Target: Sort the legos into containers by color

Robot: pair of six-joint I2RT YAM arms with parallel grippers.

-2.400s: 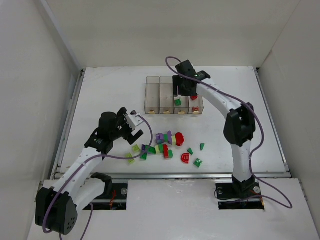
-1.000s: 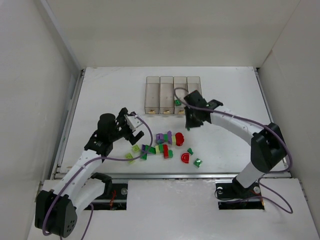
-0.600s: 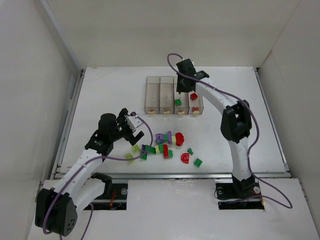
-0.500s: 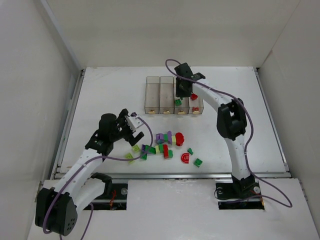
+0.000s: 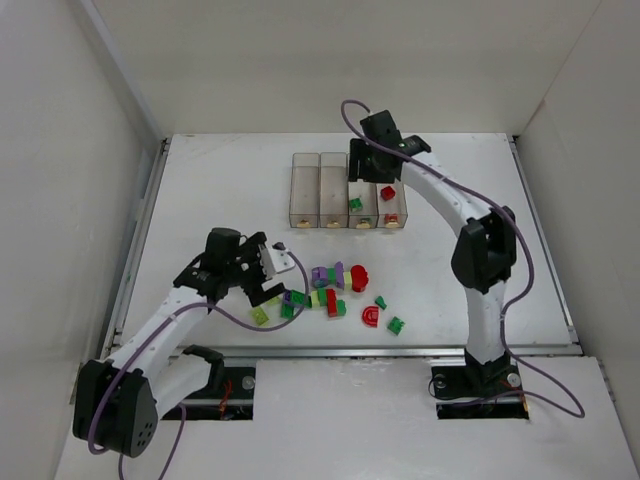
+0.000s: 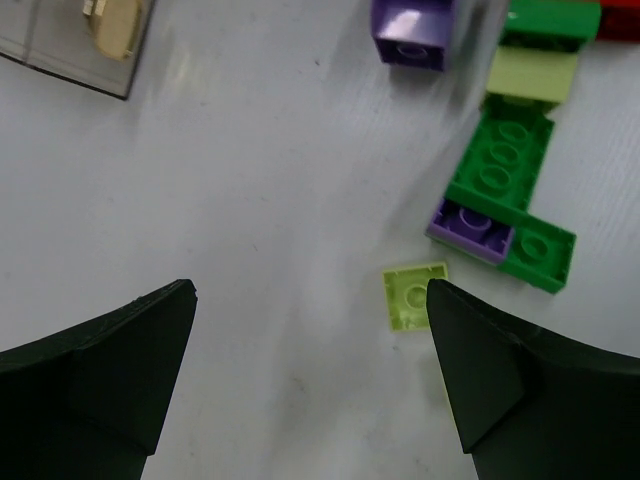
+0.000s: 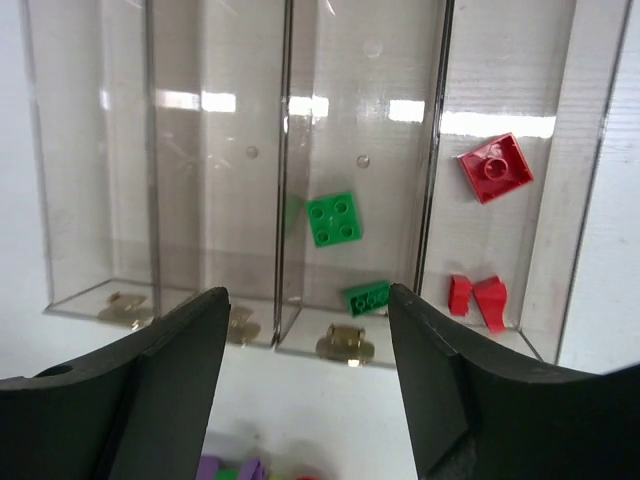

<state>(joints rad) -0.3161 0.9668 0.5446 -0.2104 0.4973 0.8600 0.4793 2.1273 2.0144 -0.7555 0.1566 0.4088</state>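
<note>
The four clear containers (image 5: 348, 190) stand in a row at the table's back. In the right wrist view the third bin (image 7: 360, 150) holds two green legos (image 7: 335, 218) and the fourth bin holds red legos (image 7: 495, 167); the two left bins look empty. My right gripper (image 5: 362, 172) hovers open and empty over the bins (image 7: 310, 400). The loose legos (image 5: 330, 290) lie in a cluster mid-table. My left gripper (image 5: 272, 272) is open and empty, low over the table (image 6: 308, 290). A pale yellow-green tile (image 6: 415, 297) lies by its right finger, next to joined green and purple bricks (image 6: 500, 170).
A pale yellow-green lego (image 5: 259, 316) lies alone left of the cluster. A red arch (image 5: 370, 316) and green pieces (image 5: 398, 324) lie to the right. White walls enclose the table on three sides.
My left gripper has moved down toward the left end of the cluster. My right gripper has risen slightly above the bins, still open.
</note>
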